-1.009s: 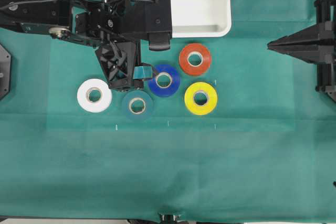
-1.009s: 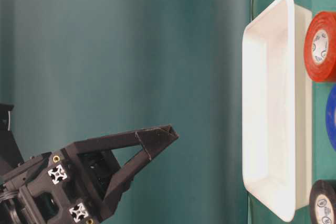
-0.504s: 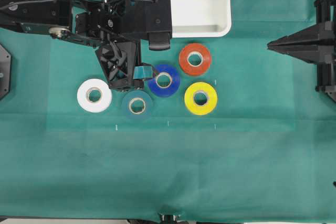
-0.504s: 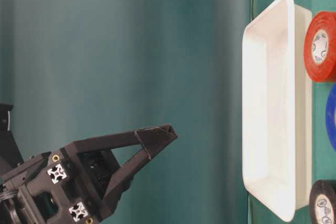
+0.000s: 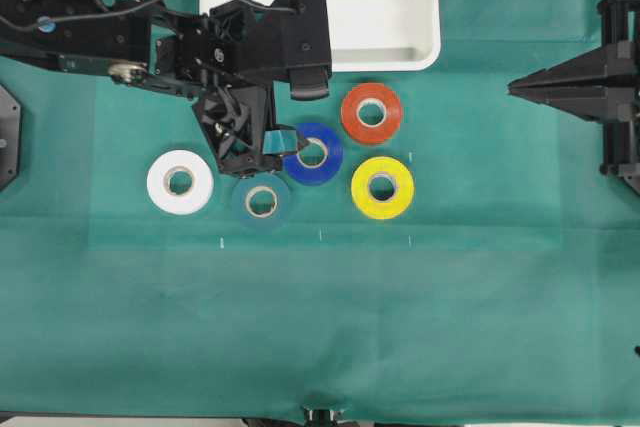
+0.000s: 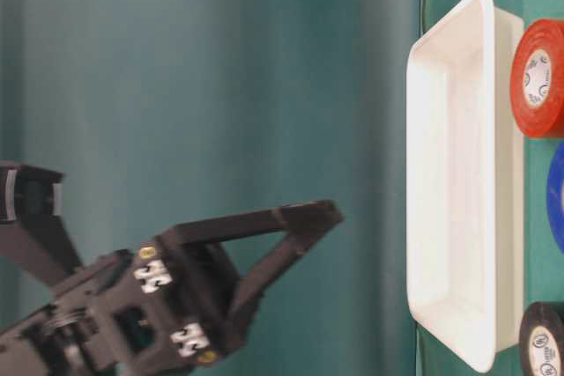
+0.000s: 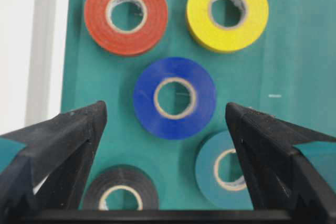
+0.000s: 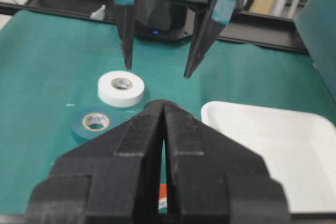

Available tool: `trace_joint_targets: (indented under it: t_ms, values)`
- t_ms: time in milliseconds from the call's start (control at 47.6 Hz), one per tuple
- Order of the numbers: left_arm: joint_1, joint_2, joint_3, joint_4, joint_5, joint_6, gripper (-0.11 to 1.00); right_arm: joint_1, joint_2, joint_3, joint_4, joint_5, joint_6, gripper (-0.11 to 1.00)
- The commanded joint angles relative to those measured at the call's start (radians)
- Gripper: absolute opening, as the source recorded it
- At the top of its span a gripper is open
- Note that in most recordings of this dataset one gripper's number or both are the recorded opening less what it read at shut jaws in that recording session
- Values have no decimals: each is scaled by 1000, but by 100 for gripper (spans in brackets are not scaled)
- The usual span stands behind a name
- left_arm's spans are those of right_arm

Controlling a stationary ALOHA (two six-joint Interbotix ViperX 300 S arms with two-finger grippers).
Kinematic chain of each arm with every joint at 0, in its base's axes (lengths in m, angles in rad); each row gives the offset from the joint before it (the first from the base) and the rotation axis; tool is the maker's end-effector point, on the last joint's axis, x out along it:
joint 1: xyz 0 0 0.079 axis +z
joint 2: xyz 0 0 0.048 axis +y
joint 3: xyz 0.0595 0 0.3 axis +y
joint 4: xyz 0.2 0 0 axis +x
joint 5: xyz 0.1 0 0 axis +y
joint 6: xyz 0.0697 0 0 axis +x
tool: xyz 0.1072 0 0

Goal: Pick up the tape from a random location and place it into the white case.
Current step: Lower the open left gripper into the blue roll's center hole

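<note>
The royal-blue tape (image 5: pixel 313 153) lies flat on the green cloth among other rolls. In the left wrist view it (image 7: pixel 174 97) sits just ahead of the gap between my fingers. My left gripper (image 5: pixel 272 152) is open and empty, hovering right beside the tape's left edge; its spread also shows in the left wrist view (image 7: pixel 165 114) and the right wrist view (image 8: pixel 157 72). The white case (image 5: pixel 420 47) stands empty at the back, also seen in the table-level view (image 6: pixel 458 182). My right gripper (image 5: pixel 515 87) is shut and empty at the far right.
A red roll (image 5: pixel 371 113) and a yellow roll (image 5: pixel 382 187) lie right of the tape. A teal roll (image 5: pixel 261 200) and a white roll (image 5: pixel 180 182) lie lower left. A black roll (image 7: pixel 122 198) sits under my left gripper, hidden from overhead.
My left arm has shifted a little right and toward the blue tape; its finger has moved in the table-level view. The rolls and the right arm have not moved.
</note>
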Motion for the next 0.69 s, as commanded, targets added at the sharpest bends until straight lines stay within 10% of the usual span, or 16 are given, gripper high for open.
trace_joint_targets:
  t_ms: [0,672]
  values:
    - [0,0,2,2,-29,-6,98,3,9,-18,0,-5,0,0]
    - [9,133,67,2,-181,-8,98,3,23,-15,0,-8,2,0]
